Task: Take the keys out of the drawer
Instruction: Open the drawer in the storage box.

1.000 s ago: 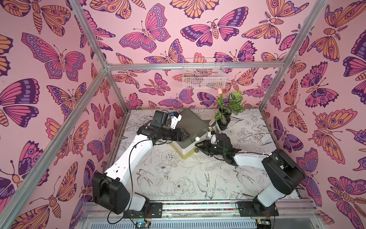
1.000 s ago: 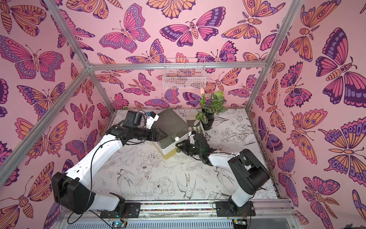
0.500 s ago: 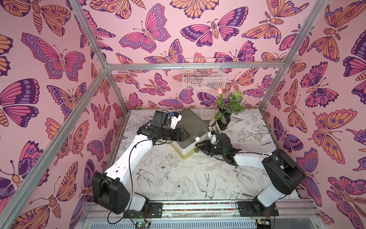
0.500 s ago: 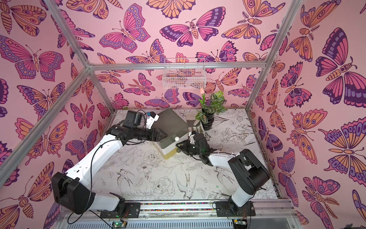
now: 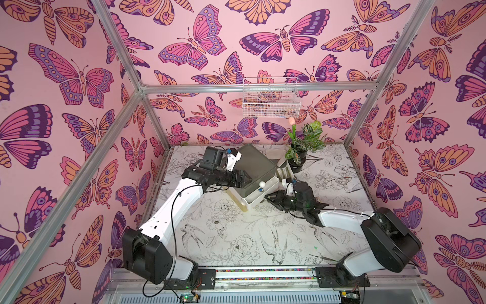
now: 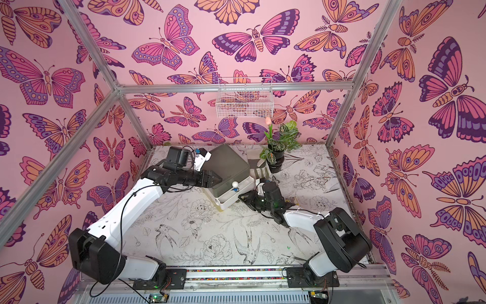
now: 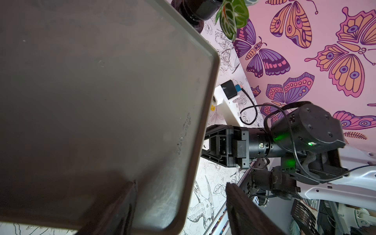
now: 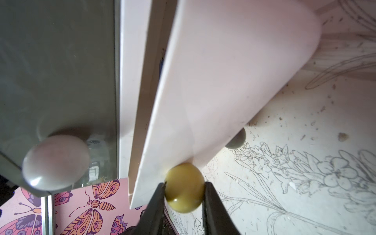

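A small drawer chest (image 5: 256, 164) (image 6: 228, 160) with a grey top stands at the back of the table. Its white drawer (image 5: 263, 196) (image 8: 223, 81) is pulled out a little. My right gripper (image 8: 185, 184) (image 5: 268, 197) is shut on that drawer's round yellow knob (image 8: 184, 193). My left gripper (image 7: 180, 184) (image 5: 247, 179) stands open over the chest's grey top (image 7: 101, 91), one finger on the top and the other past its rim. The keys are hidden. Only a blue sliver (image 8: 161, 65) shows in the drawer's gap, and I cannot tell what it is.
A white knob (image 8: 55, 162) (image 5: 261, 183) sticks out of the grey drawer above. A potted plant (image 5: 298, 158) stands just right of the chest, close to my right arm. A wire basket (image 5: 271, 101) hangs on the back wall. Aluminium posts frame the table.
My right arm and the white drawer have moved outward a little in the top views; my left arm has not visibly moved.
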`<action>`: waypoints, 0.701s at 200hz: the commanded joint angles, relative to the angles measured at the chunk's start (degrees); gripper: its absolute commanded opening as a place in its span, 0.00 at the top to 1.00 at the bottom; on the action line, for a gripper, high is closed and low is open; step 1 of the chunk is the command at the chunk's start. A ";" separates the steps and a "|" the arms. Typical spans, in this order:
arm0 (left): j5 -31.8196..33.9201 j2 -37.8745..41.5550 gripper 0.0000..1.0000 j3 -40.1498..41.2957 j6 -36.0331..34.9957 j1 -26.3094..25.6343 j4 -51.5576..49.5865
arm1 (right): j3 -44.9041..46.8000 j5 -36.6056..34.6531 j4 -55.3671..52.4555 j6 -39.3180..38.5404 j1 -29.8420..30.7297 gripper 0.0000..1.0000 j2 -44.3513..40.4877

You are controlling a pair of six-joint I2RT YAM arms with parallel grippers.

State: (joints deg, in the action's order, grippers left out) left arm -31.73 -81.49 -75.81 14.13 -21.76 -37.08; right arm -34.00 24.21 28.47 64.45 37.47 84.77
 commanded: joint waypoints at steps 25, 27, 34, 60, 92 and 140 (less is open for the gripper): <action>1.06 -1.56 0.26 1.10 -0.06 0.40 -4.58 | 3.69 -3.53 -3.28 -2.03 -1.37 0.80 -8.61; 1.12 -1.56 0.26 1.10 -0.04 0.40 -4.58 | 3.92 -3.59 -3.39 -2.11 -1.42 0.80 -9.00; 1.00 -1.53 0.26 1.10 0.02 0.40 -4.63 | 4.68 -3.77 -4.09 -2.13 -1.44 0.80 -10.24; 0.96 -1.60 0.26 1.02 0.24 0.40 -4.58 | 7.24 -4.91 -7.67 -2.66 -1.58 0.80 -15.02; 0.87 -1.39 0.26 0.90 0.46 0.40 -4.61 | 10.49 -6.40 -11.98 -3.02 -1.94 0.80 -21.19; 0.61 -1.49 0.26 0.93 0.81 0.40 -4.63 | 14.82 -9.64 -17.80 -2.85 -2.05 0.80 -30.03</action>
State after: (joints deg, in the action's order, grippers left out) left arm -31.75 -81.52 -75.81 14.22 -21.76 -37.06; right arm -20.53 18.63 14.66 62.52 36.07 58.48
